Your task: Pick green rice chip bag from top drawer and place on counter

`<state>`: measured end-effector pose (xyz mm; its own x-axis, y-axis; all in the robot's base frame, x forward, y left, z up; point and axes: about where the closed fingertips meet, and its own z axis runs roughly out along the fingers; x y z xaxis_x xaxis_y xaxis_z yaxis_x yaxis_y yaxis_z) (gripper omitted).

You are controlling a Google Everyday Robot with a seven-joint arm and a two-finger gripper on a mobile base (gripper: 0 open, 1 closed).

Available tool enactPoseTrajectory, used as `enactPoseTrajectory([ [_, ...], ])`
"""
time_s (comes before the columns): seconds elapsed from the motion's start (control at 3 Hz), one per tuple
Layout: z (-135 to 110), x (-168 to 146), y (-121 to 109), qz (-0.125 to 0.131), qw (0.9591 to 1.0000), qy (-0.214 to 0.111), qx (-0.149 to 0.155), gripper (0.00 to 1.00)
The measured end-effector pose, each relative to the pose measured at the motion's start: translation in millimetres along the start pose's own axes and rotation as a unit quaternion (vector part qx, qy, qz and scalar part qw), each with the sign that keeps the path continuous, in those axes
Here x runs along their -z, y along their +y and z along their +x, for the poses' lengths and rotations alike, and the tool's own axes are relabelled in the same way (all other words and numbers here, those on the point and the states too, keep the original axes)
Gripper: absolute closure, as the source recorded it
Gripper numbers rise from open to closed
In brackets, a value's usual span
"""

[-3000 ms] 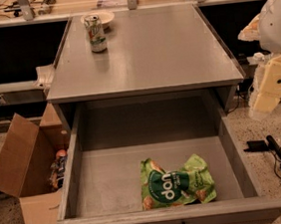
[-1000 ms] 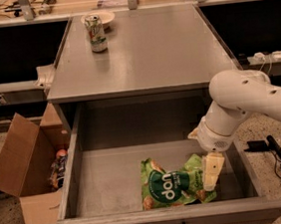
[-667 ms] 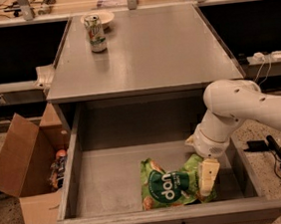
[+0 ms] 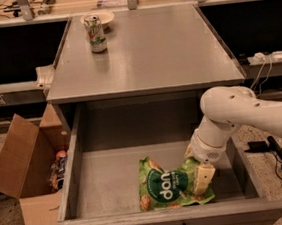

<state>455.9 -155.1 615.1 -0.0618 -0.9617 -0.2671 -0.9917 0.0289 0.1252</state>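
Observation:
The green rice chip bag [image 4: 169, 186] lies flat in the front middle of the open top drawer [image 4: 76, 161], logo up. My gripper [image 4: 201, 179] reaches down from the right into the drawer and rests on the bag's right edge. The white arm [image 4: 241, 114] comes in from the right over the drawer's side. The counter [image 4: 160, 52] is the grey metal top behind the drawer.
A green-white soda can [image 4: 95, 34] and a small bowl [image 4: 100, 18] stand at the counter's back left. An open brown cardboard box [image 4: 26, 167] with items sits on the floor left of the drawer. Cables lie on the floor at the right.
The arm swung in from the right edge and down into the drawer; the gripper has moved left and lower onto the bag's right edge. The bag has shifted slightly left.

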Motion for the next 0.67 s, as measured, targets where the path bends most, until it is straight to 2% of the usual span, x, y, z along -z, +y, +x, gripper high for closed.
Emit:
enactPoseTrajectory([
  [0.33, -5, 9, -1, 0.01, 0.9999, 0.003, 0.0, 0.64],
  [0.67, -7, 52, -9, 0.05, 0.9984, -0.016, -0.023, 0.95],
])
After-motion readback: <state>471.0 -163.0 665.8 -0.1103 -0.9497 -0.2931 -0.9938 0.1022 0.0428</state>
